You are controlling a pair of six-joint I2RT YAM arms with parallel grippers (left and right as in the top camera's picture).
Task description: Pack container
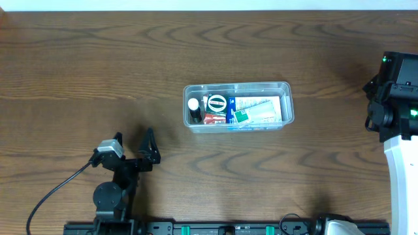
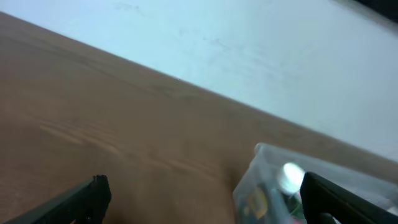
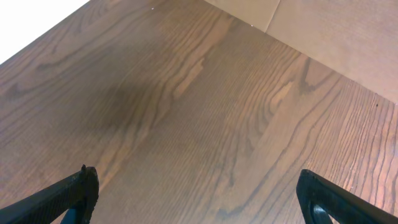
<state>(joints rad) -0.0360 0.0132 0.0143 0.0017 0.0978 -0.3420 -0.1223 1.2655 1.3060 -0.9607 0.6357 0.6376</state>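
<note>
The clear plastic container (image 1: 238, 106) sits at the table's middle, holding several small packaged items: a white-capped bottle (image 1: 193, 104), a round green-and-white item (image 1: 217, 102), a red item (image 1: 213, 117) and white packets (image 1: 258, 109). My left gripper (image 1: 149, 149) is open and empty, held well above the table at the front left, well short of the container. In the left wrist view the container's corner (image 2: 261, 180) and the bottle's white cap (image 2: 291, 176) show blurred near the right finger, with the gripper (image 2: 202, 199) open. My right gripper (image 3: 196, 196) is open and empty over bare wood; its arm (image 1: 395, 98) is at the far right.
The wooden table (image 1: 98, 72) spreads around the container. A black cable (image 1: 55, 192) runs from the camera on the left gripper. The arm mounts and a rail (image 1: 222, 228) line the front edge. A pale wall (image 2: 249, 37) lies beyond the table's far edge.
</note>
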